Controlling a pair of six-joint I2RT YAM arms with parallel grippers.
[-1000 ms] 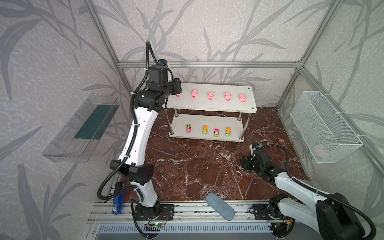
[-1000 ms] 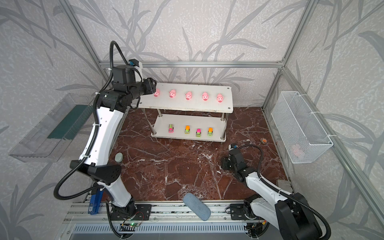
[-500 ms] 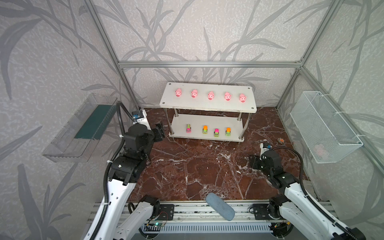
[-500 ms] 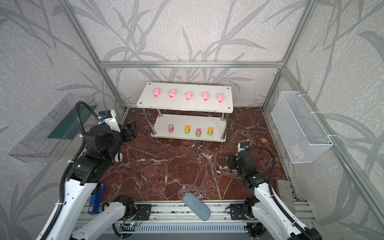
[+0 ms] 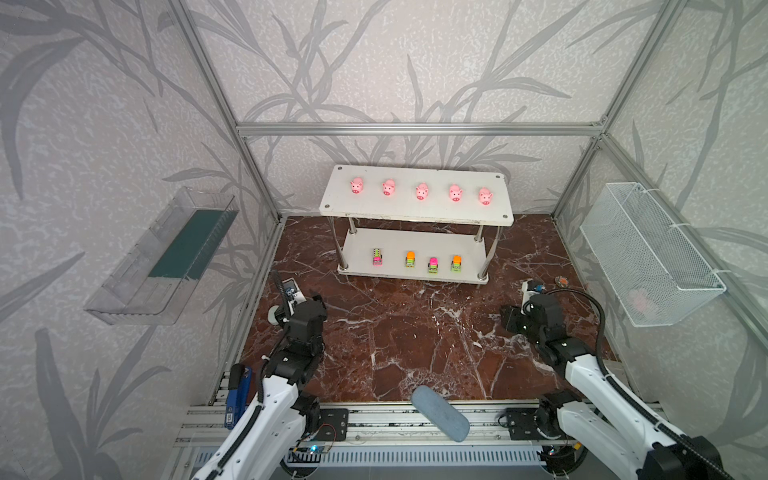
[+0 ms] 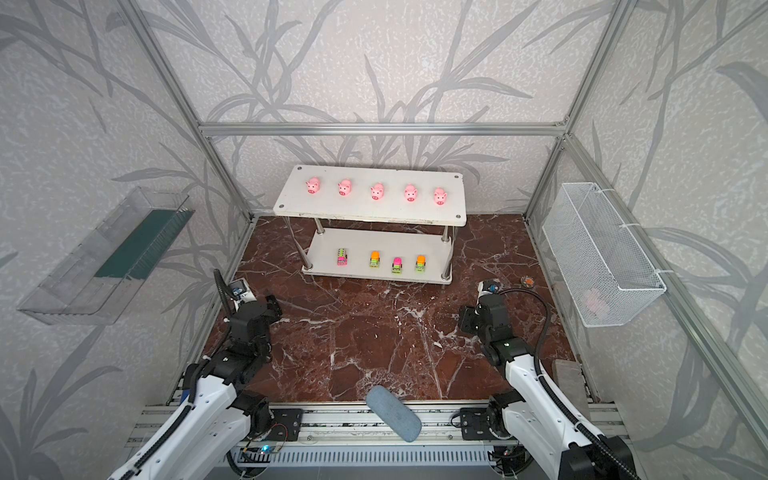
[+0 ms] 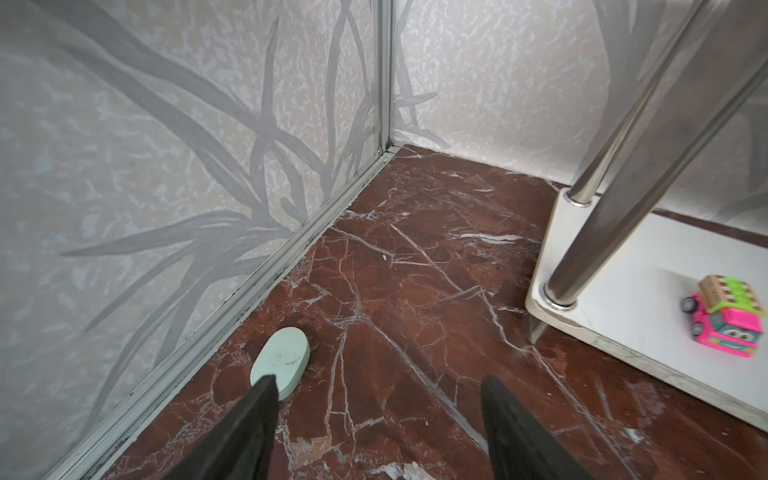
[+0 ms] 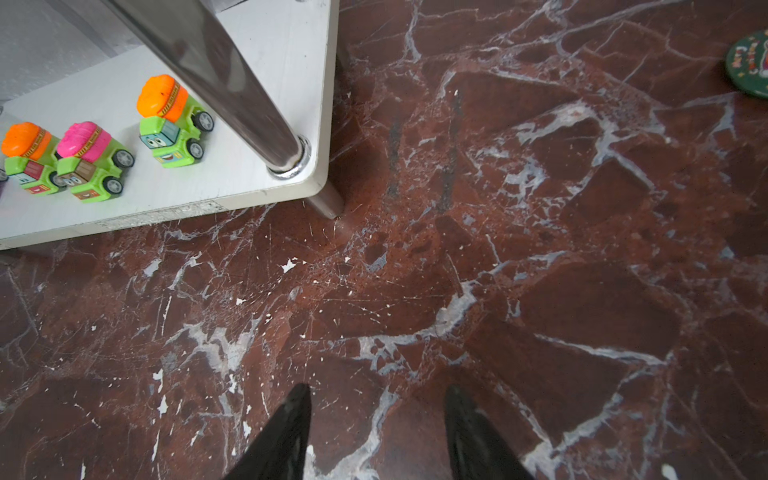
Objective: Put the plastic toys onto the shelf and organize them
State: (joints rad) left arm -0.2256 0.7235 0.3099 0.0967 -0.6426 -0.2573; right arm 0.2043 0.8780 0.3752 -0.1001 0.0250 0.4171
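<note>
The white two-tier shelf [image 5: 415, 211] [image 6: 374, 211] stands at the back of the marble floor. Several pink pigs [image 5: 422, 192] [image 6: 377, 192] sit in a row on its top board. Several green trucks [image 5: 410, 259] [image 6: 375, 259] line the lower board [image 7: 623, 299] [image 8: 249, 104]. The left wrist view shows one truck [image 7: 725, 326]; the right wrist view shows three trucks [image 8: 172, 120]. My left gripper [image 5: 318, 300] [image 7: 378, 380] hovers low over the floor at front left, open and empty. My right gripper [image 5: 508, 320] [image 8: 376, 388] is low at front right, open and empty.
A pale-green oval [image 7: 280, 359] lies by the left wall, beside my left fingers. A blue-grey pad [image 5: 439, 412] rests on the front rail. A clear tray [image 5: 162, 257] hangs on the left wall, a wire basket [image 5: 648, 253] on the right. A round badge [image 8: 752, 62] lies on the floor.
My left arm has come down from the top board's left end to the floor at front left, its jaws opening wider. My right arm has moved slightly up and to the right.
</note>
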